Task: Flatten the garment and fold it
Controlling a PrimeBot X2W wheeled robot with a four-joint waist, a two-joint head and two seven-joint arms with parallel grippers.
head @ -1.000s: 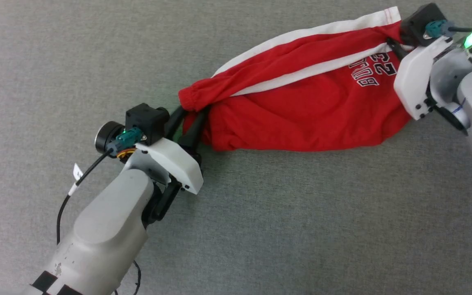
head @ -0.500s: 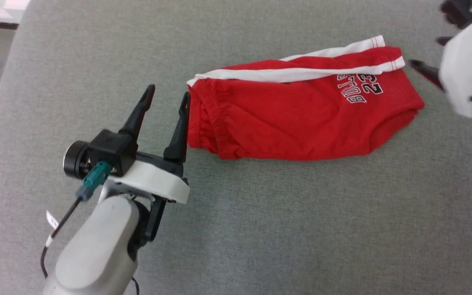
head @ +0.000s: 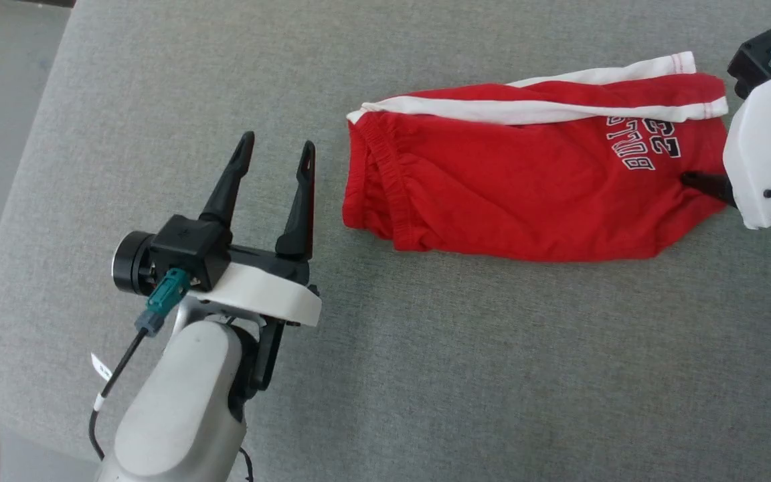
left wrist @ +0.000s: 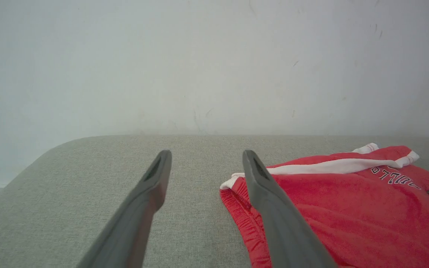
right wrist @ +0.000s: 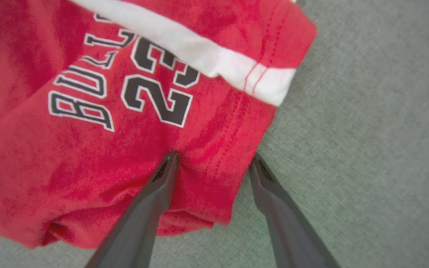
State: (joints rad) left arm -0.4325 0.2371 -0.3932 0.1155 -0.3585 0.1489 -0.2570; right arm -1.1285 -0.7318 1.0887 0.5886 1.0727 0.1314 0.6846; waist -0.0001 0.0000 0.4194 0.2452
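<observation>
Since a second ago we have released both ends of the garment (head: 526, 194), which now lies slack and folded lengthwise on the grey cushion (head: 425, 375). Our left gripper (head: 276, 142) stands spread and empty, just beside the waistband end. Our right gripper (right wrist: 214, 156) is spread too, one finger over the hem near the "BULLS 23" print, the other over bare cushion.

Soft even daylight, faint shadows, sharp focus.
</observation>
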